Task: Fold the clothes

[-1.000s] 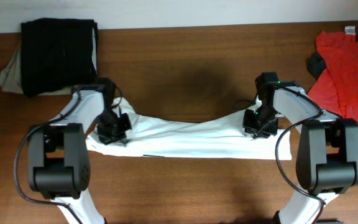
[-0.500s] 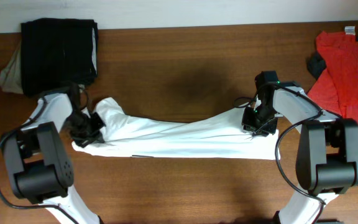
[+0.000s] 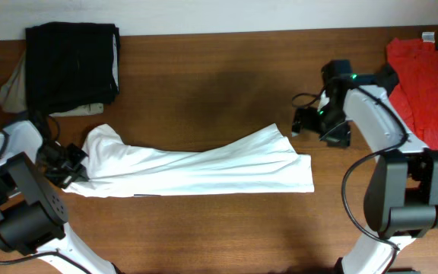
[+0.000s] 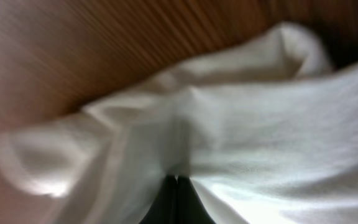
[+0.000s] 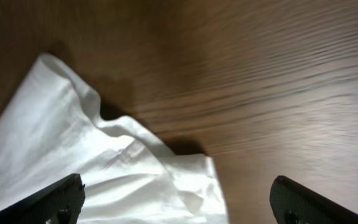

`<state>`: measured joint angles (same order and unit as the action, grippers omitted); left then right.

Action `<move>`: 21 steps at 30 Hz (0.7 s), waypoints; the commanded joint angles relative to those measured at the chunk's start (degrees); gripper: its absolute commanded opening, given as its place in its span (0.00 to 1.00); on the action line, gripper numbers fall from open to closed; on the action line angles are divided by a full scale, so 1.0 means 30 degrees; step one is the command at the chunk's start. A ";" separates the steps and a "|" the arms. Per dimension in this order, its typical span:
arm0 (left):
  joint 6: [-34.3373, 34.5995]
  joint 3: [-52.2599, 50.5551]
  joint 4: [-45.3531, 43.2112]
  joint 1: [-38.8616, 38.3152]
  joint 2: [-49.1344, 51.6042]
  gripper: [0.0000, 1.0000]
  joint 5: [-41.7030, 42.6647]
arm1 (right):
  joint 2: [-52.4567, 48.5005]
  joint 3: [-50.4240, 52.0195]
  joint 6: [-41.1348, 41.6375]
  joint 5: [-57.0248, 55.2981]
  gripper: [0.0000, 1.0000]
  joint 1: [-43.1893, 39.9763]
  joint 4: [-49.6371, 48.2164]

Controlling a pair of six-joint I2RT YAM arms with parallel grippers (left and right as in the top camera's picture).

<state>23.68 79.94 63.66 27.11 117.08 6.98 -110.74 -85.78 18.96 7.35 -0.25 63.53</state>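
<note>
Left wrist view's pretty blurry, but the left gripper (image 3: 65,161) looks pinched shut on the white T-shirt (image 3: 196,164) at its left end. Shirt's a long rumpled strip across the table (image 3: 219,84). Right gripper (image 3: 310,125) gapes wide, holding nothing.

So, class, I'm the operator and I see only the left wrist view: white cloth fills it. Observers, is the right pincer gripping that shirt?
Observer: No. The right pincer is open, holding nothing, beside the far right corner of the white T-shirt.
Operator: How does the shirt lie?
Observer: As one long band across the table, left to right.
Operator: Anything else about?
Observer: A red shirt lies at the right edge.
</note>
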 commanded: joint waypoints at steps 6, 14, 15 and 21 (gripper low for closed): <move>0.0240 0.2776 0.1377 -0.0262 0.0080 0.55 0.2266 | 0.0219 0.0692 -0.2033 0.0954 0.99 -0.2120 -0.0197; 0.0240 0.2761 0.1275 -0.1093 0.0080 0.99 0.2178 | 0.0219 0.5595 -0.3388 0.5158 0.99 -0.2142 -0.3359; 0.0233 0.2761 0.1224 -0.1151 0.0080 0.99 0.2178 | 0.0219 0.6040 -0.3388 0.5472 0.99 -0.2142 -0.3628; 0.0233 0.2761 0.1093 -0.1166 0.0080 0.99 0.2178 | 0.0219 0.7708 -0.3155 0.7045 0.99 -0.1333 -0.5129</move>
<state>24.27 87.88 67.02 23.62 117.16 12.93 -108.38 -66.35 9.85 24.45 -6.61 50.06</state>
